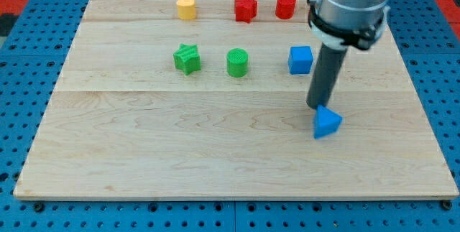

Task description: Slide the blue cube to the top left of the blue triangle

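My tip [317, 107]: bare rod, nothing to open, nothing held. It rests against the upper-left edge of the blue triangle [328, 123]. Blue cube [300, 59] sits above, toward the view's top, apart from the rod.

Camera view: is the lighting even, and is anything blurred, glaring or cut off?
Camera view: soft, even light, only faint shadows under blocks such as the blue cube; no glare on the board; my tip, touching the blue triangle, is slightly blurred, as is the triangle; the arm's upper part is cropped.
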Robot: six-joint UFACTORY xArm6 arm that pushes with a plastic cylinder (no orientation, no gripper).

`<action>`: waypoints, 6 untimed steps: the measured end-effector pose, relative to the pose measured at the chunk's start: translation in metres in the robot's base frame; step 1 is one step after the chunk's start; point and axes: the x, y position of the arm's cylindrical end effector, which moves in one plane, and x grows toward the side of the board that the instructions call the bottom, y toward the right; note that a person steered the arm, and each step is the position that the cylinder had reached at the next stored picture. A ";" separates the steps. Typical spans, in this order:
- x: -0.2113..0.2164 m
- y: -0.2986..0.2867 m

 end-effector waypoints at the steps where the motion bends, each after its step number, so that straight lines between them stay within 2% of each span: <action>1: 0.038 0.017; 2: 0.031 0.021; 6: -0.137 0.039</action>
